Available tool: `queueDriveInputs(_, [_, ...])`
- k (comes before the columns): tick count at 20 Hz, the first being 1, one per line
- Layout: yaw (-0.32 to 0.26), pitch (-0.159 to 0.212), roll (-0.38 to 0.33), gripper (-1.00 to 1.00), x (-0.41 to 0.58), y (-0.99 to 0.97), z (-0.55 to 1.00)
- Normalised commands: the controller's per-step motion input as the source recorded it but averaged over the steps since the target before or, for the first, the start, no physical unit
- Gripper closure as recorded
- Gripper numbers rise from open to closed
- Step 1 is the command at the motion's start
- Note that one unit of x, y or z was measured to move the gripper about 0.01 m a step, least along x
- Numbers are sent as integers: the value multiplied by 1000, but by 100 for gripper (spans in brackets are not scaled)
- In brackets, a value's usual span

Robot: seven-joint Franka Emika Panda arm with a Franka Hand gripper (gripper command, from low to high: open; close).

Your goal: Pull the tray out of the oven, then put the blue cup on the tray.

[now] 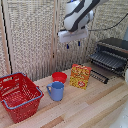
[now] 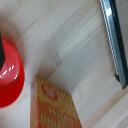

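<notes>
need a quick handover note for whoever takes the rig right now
Gripper: high above the table, fingers apart, holding nothing.
Oven: at the exterior view's right, door down and open.
Tray: appears to stick out of the oven front over the door; how far is hard to tell.
Blue cup: upright on the table, between the red basket and the orange box, in front of the red bowl.
Done: door open, tray seemingly out.
Left: grasp the cup and set it on the tray.
</notes>
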Motion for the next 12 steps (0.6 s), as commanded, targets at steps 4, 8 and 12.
queueDriveInputs(4, [0,11,96,-100,12,745,621])
queueDriveInputs(8, [1,28,116,-100,0,855,216])
queueDriveInputs(12, [0,43,153,-100,-35,731,82])
